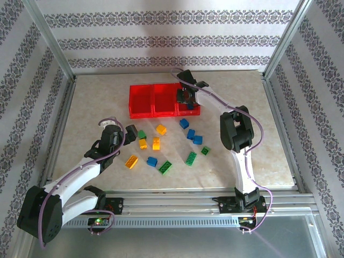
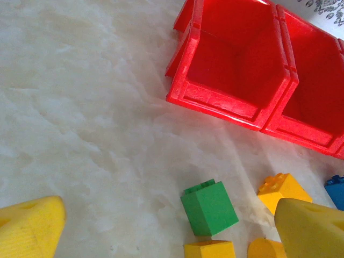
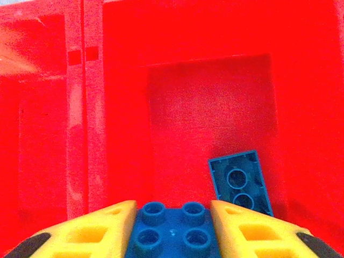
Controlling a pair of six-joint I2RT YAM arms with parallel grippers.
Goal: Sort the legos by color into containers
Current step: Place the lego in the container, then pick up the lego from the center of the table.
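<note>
Three bins (image 1: 141,101), four yellow legos (image 1: 160,129)

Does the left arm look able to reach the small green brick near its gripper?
Probably yes: the left gripper stands open right by the green brick, with nothing in between to block it.

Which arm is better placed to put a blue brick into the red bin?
Right. The right pincer holds one blue brick over the right bin, where another blue brick lies. The left pincer hangs open near a green brick.
</note>
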